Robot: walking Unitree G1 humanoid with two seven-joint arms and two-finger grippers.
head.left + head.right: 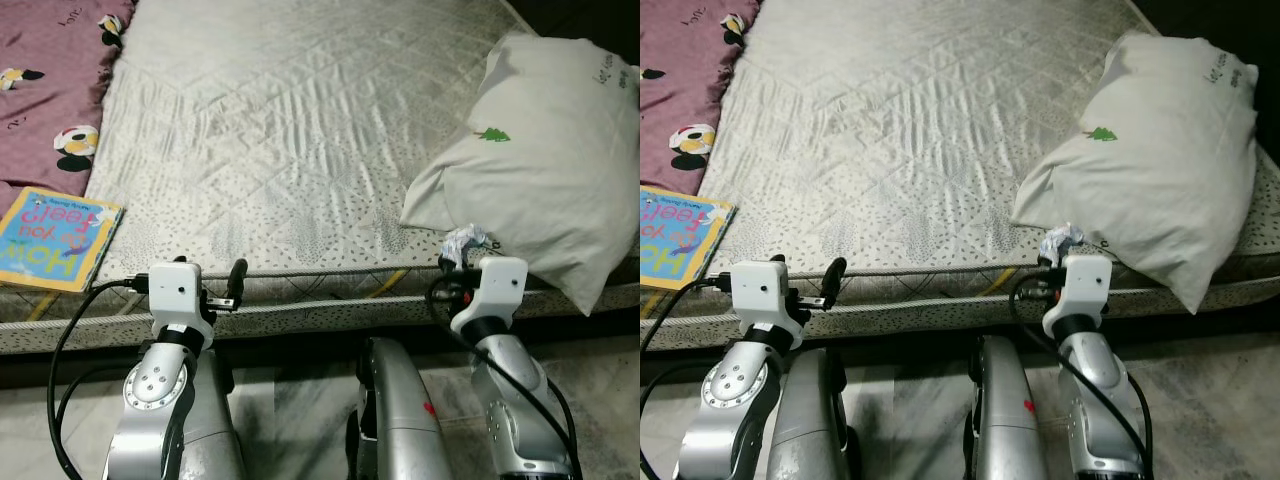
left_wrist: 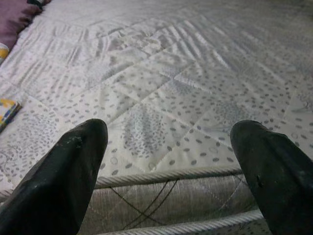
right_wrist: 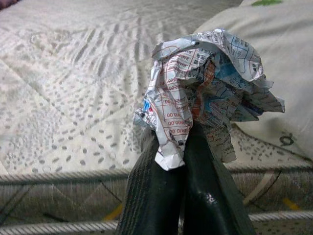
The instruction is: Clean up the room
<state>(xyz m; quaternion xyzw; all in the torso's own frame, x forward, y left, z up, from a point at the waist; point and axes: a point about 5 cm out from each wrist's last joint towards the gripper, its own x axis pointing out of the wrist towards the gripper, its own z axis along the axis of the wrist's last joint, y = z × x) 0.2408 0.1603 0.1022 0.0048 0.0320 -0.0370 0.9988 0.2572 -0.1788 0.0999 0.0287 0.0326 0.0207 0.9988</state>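
A crumpled ball of printed paper is pinched in my right gripper, which is shut on it at the mattress's front edge, just below the white pillow. The same paper wad pokes up above the right wrist. My left gripper is open with nothing between its black fingers, held over the front edge of the bare quilted mattress. A colourful children's book lies on the bed's front left corner.
A maroon cartoon-print blanket covers the bed's far left. The pillow overhangs the mattress's front right corner. Grey patterned floor lies below the bed edge, beside my torso.
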